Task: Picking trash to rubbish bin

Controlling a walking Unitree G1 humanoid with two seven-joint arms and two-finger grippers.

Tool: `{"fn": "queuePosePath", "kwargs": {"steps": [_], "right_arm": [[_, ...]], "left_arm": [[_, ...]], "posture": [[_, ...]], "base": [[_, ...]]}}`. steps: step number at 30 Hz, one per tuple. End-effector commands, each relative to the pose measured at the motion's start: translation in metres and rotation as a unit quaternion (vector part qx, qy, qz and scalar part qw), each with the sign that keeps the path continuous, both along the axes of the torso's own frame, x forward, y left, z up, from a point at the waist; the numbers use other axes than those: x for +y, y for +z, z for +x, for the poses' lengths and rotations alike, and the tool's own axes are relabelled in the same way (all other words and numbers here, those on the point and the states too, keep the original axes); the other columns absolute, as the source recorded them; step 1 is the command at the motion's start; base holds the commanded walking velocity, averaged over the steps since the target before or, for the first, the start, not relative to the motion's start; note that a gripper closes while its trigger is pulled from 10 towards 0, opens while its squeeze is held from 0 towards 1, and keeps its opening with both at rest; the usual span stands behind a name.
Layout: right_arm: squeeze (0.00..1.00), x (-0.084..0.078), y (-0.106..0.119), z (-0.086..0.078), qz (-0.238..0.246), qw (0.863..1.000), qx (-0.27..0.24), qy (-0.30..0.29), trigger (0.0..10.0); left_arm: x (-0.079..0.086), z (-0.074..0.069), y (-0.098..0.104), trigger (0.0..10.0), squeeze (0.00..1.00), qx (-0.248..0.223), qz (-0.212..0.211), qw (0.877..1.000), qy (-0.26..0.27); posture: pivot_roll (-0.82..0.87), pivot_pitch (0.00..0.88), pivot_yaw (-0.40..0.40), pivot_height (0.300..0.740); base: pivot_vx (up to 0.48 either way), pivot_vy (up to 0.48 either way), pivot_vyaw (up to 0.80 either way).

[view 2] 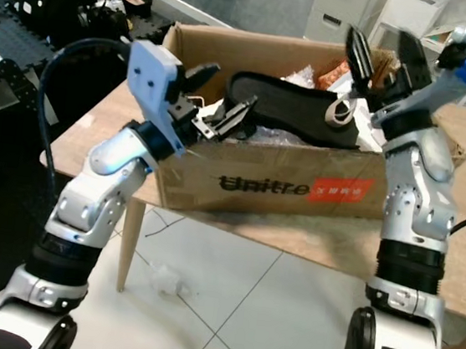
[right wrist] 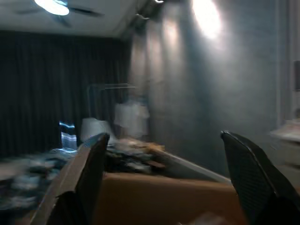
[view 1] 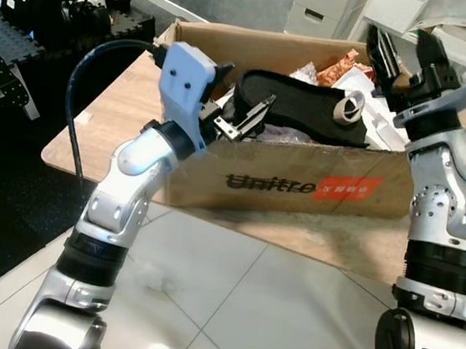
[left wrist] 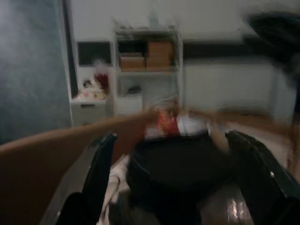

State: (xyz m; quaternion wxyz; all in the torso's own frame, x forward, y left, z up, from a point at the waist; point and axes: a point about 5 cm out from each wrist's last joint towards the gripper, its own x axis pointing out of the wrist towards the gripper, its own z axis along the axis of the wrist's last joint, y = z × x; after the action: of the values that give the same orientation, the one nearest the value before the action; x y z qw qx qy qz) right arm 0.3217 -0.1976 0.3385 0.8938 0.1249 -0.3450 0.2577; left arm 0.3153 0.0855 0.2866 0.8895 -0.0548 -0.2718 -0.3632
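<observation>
Trash fills a cardboard box [view 1: 300, 178] printed "Unitree", and the nearest piece to the left gripper [view 1: 241, 116] is a large black curved item [view 1: 300, 106], perhaps a shoe sole or insole, lying across the top of the heap. The left jaws stand wide, reaching over the box's near left rim, with the end of the black item just ahead of and between them; the left wrist view, blurred, shows the dark shape lying between the two fingers [left wrist: 101, 168], though contact cannot be made out. Beyond the black item lie a roll of tape [view 1: 348, 109], white crumpled wrappers [view 1: 385, 129] and an orange-red packet [view 1: 342, 69].

The right gripper [view 1: 405, 55] is raised above the box's far right corner, jaws wide and holding nothing, pointing upward and away; the trash lies below and behind them.

The box rests on a wooden worktop [view 1: 115, 102]. Outward of it stand white drawers [view 1: 319, 7], black equipment [view 1: 42, 1] on dark mats, and a pale tiled floor [view 1: 243, 310].
</observation>
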Motion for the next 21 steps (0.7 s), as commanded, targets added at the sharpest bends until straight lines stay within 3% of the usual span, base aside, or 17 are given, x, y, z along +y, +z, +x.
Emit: {"fn": "queuePosePath", "kwargs": {"steps": [1, 4, 6, 7, 10, 14, 16, 20, 21], "right_arm": [[0.0, 0.017, 0.001, -0.014, -0.017, 0.995, -0.02, 0.095, 10.0], [0.0, 0.026, -0.004, -0.021, -0.042, 0.989, -0.021, 0.143, 10.0], [0.0, 0.043, -0.021, -0.037, -0.109, 0.967, -0.015, 0.228, 10.0], [0.0, 0.043, -0.021, -0.037, -0.109, 0.967, -0.015, 0.228, 10.0], [0.0, 0.06, -0.046, -0.054, -0.186, 0.932, 0.005, 0.311, 10.0], [0.0, 0.065, -0.056, -0.06, -0.201, 0.918, 0.022, 0.342, 10.0], [0.0, 0.073, -0.074, -0.06, -0.213, 0.899, 0.064, 0.377, 10.0], [0.0, 0.078, -0.09, -0.058, -0.226, 0.887, 0.1, 0.39, 10.0], [0.0, 0.079, -0.105, -0.054, -0.242, 0.88, 0.133, 0.387, 10.0]], "left_arm": [[0.006, -0.006, 0.013, 10.0, 0.0, 0.001, -0.065, 0.997, -0.033], [0.011, -0.007, 0.015, 10.0, 0.0, 0.012, -0.089, 0.995, -0.049], [0.021, -0.011, 0.015, 10.0, 0.0, 0.024, -0.111, 0.991, -0.074], [0.021, -0.011, 0.015, 10.0, 0.0, 0.024, -0.111, 0.991, -0.074], [0.033, -0.019, 0.014, 10.0, 0.0, 0.03, -0.129, 0.985, -0.11], [0.039, -0.025, 0.013, 10.0, 0.0, 0.029, -0.131, 0.982, -0.131], [0.052, -0.035, 0.005, 10.0, 0.0, 0.036, -0.126, 0.978, -0.165], [0.059, -0.04, -0.003, 10.0, 0.0, 0.047, -0.118, 0.975, -0.183], [0.061, -0.042, -0.012, 10.0, 0.0, 0.061, -0.103, 0.975, -0.187]], "posture": [[0.03, 0.105, -0.03, 0.74], [0.04, 0.105, -0.031, 0.74], [0.05, 0.108, -0.035, 0.74], [0.05, 0.108, -0.035, 0.74], [0.05, 0.108, -0.035, 0.74], [0.06, 0.11, -0.038, 0.74], [0.06, 0.11, -0.041, 0.74], [0.06, 0.11, -0.041, 0.74], [0.07, 0.108, -0.045, 0.74]], "base": [[0.0, 0.0, 0.0], [0.0, 0.0, 0.0], [-0.124, 0.0, 0.0], [-0.247, 0.0, 0.0], [-0.251, 0.0, 0.0], [-0.321, 0.0, 0.0], [-0.42, 0.0, 0.0], [-0.438, 0.0, 0.0], [-0.45, 0.0, 0.0]]}}
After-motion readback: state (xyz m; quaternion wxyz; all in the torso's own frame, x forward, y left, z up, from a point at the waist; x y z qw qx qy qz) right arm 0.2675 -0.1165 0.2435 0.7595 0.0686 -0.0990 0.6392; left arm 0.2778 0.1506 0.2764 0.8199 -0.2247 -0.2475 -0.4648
